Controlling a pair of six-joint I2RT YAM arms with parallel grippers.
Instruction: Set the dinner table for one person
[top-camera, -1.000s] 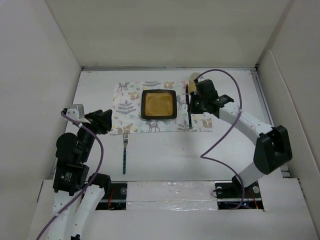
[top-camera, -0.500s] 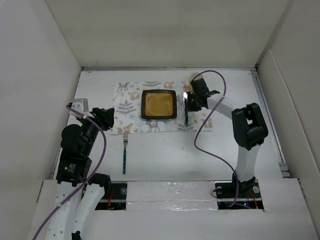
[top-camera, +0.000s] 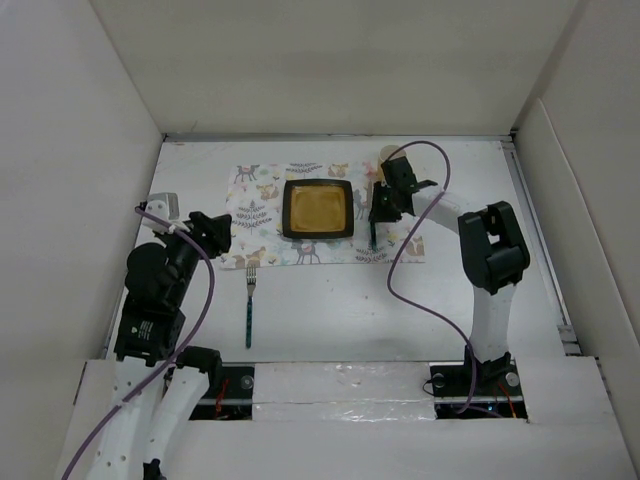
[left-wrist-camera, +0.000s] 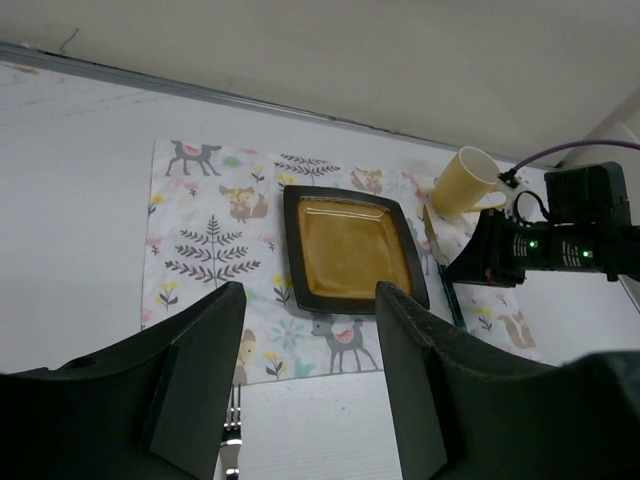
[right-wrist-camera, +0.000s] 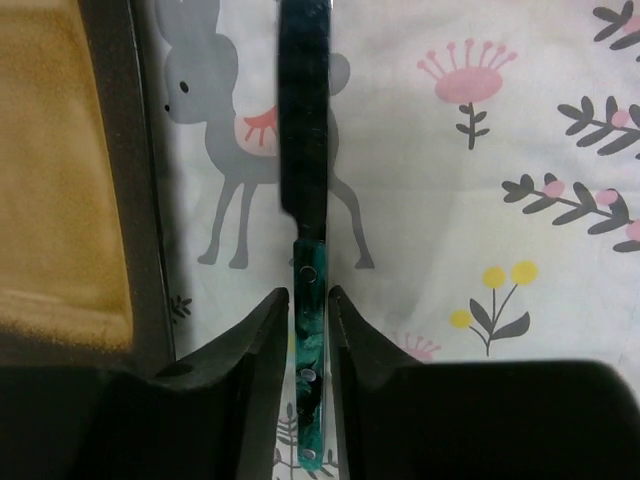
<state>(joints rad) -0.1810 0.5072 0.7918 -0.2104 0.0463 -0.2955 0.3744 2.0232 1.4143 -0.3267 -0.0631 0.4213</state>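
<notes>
On the dinner table (top-camera: 450, 310) lies a deer-print placemat (top-camera: 255, 215) with a square dark-rimmed yellow plate (top-camera: 318, 210) on it. My right gripper (top-camera: 378, 215) is low over the mat just right of the plate, opening around a knife (top-camera: 373, 238). In the right wrist view its jaws (right-wrist-camera: 308, 300) flank the teal handle (right-wrist-camera: 308, 350), and the dark blade (right-wrist-camera: 303, 120) points away beside the plate (right-wrist-camera: 60, 170). A teal-handled fork (top-camera: 249, 305) lies on the table below the mat's left part. My left gripper (top-camera: 215, 235) is open and empty, raised at the mat's left edge.
A yellow mug (left-wrist-camera: 465, 180) stands at the mat's far right corner, right behind my right wrist. Off-white panel walls enclose the table on three sides. In the left wrist view the fork's tines (left-wrist-camera: 230, 455) show between my open fingers (left-wrist-camera: 310, 380).
My right gripper has carried the knife left toward the plate and lowered it onto the mat, its arm folding in. My left arm has shifted slightly toward the mat.
</notes>
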